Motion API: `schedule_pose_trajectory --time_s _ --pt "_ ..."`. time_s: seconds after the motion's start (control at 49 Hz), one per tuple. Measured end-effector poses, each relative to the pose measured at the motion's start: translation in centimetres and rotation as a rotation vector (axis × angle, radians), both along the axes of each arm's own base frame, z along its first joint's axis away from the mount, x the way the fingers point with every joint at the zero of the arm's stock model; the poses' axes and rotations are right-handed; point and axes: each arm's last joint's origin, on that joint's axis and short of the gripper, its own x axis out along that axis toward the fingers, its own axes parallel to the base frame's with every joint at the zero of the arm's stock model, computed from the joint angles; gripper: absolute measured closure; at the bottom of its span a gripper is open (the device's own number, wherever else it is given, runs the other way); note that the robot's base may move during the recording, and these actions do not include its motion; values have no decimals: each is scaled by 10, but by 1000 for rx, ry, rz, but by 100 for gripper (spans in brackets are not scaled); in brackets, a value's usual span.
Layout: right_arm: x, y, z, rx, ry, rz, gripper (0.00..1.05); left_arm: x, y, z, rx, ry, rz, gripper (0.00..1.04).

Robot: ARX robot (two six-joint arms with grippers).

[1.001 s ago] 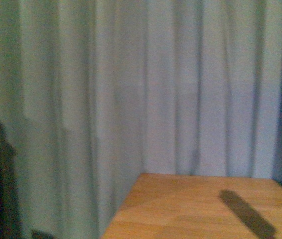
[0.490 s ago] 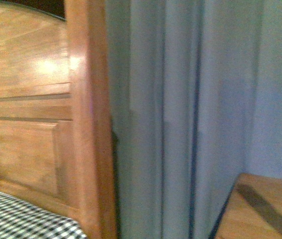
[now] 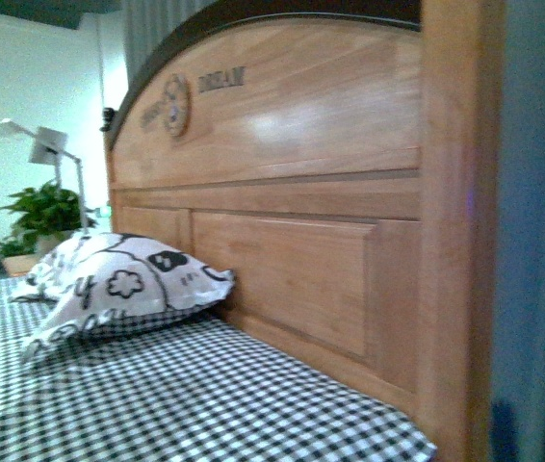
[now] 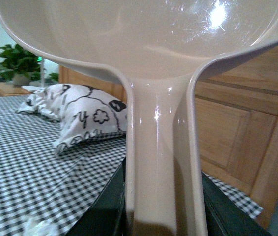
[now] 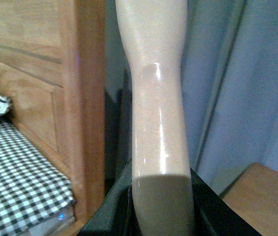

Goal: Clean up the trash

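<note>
Step in hand: approach. Both tools are loaded and the robot faces the bed (image 3: 157, 404); sweeping has not begun.

- Left tool (image 4: 163, 219): clenched on the stem of a beige dustpan (image 4: 144, 39), with the pan out ahead of the jaws.
- Right tool (image 5: 161, 209): clenched on a beige handle (image 5: 153, 98), probably a brush. Its head is out of view.

The trash (image 4: 37, 227) appears to be the small white crumpled wad on the checked sheet. It lies just beside the left tool, apart from the dustpan and much nearer the tool than the pillow (image 4: 80, 115). It does not show in the front view.

Next move, as judged: lower the dustpan lip to the sheet beside the wad, then bring the right tool across from the headboard (image 3: 292, 125) side.
</note>
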Motion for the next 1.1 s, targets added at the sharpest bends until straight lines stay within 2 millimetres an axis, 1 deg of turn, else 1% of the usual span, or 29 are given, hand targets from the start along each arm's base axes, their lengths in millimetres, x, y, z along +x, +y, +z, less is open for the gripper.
schedule_pose_trajectory --time_s 0.49,0.592,0.756,0.981,1.001,1.062,1.103 --pt "0 0 -1 -2 2 2 84 0 0 0 0 0 0 79" --pt "1 1 -1 -9 4 14 84 0 1 0 -7 -3 23 79" --pt "1 0 -1 -7 8 -9 84 0 0 0 2 0 -7 79" --pt "0 0 0 -6 -1 4 84 0 0 0 -1 2 3 79" --pt "0 0 0 -6 0 2 84 1 0 -1 -5 37 26 79" --pt "0 0 0 -5 2 -4 84 3 4 5 -3 261 139 79" --pt "0 0 0 -5 1 -3 84 3 9 3 24 411 177 79"
